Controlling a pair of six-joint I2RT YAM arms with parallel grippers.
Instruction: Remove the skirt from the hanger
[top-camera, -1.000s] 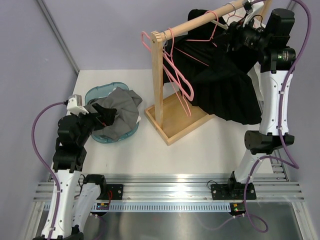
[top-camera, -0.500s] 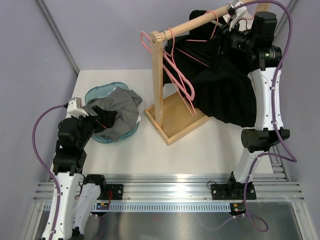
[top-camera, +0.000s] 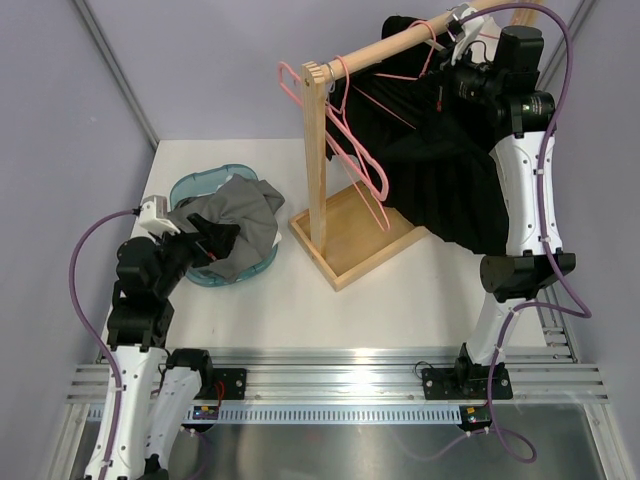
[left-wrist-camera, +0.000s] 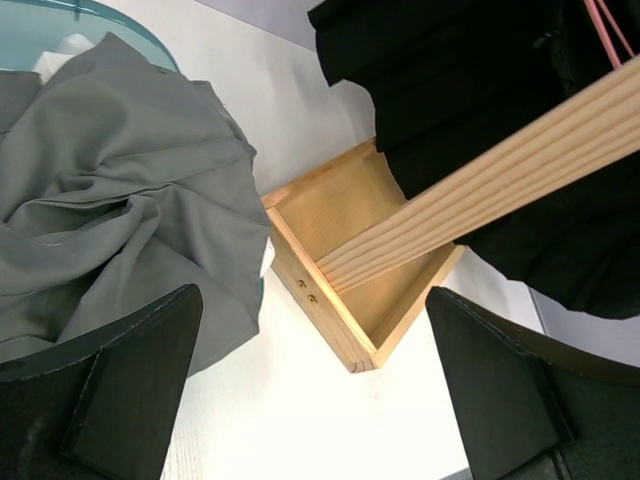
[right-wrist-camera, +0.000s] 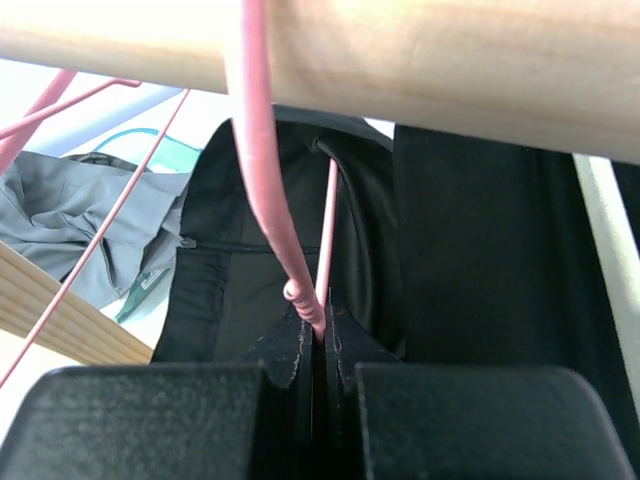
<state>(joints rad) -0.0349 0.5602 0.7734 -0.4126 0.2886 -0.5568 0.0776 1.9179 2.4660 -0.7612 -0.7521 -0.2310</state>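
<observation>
The right gripper (right-wrist-camera: 318, 340) is clenched on the thin neck of the pink hanger (right-wrist-camera: 262, 180), just under the wooden rail (top-camera: 400, 42). The black skirt (top-camera: 450, 170) hangs on that hanger, spreading from the claw toward 6 o'clock in the top view. The left gripper (left-wrist-camera: 315, 395) is released, near a gray garment (left-wrist-camera: 110, 200) in the teal basket (top-camera: 195, 182).

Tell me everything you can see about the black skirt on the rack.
The black skirt is dark, matte fabric that looks pleated, flaring wide toward its hem. It hangs near the middle of the wooden rail from a pink hanger, its waist up under the rail. The right gripper is shut on that hanger's neck, above the waistband.
</observation>
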